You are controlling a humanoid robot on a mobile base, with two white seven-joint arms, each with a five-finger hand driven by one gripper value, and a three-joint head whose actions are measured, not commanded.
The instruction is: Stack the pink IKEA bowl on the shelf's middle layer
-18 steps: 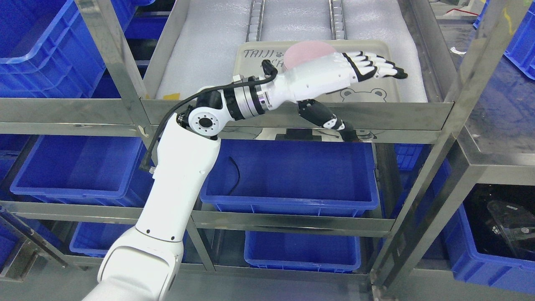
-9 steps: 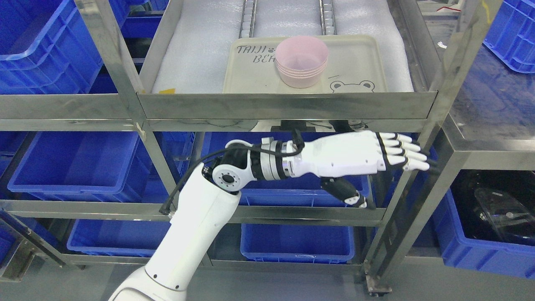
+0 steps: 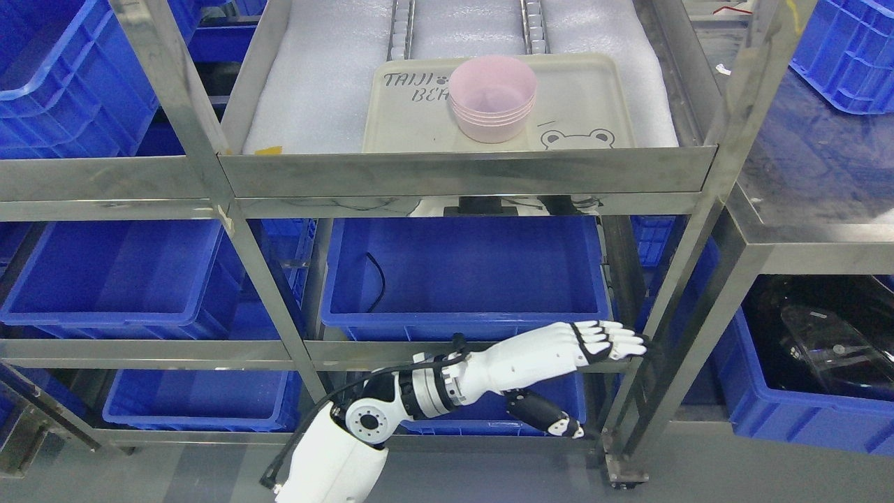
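Left arm cut off by bottom edge below robot hand (image 3: 552, 356); shoulder not shown. Lower bowls of pink stack (image 3: 492, 98), well above robot hand, partly hidden by top bowl; count uncertain. Tray lettering (image 3: 415, 87) partly covered by stack. Blue bin (image 3: 489, 405) behind robot hand partly blocked. Dark object in bin at right (image 3: 831, 349) unidentifiable.

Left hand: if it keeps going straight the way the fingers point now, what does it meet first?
Most likely the steel shelf post just right of the fingertips. The left hand, fingers extended and empty, points right at that upright. Depth is unclear, so it might pass in front of the post.
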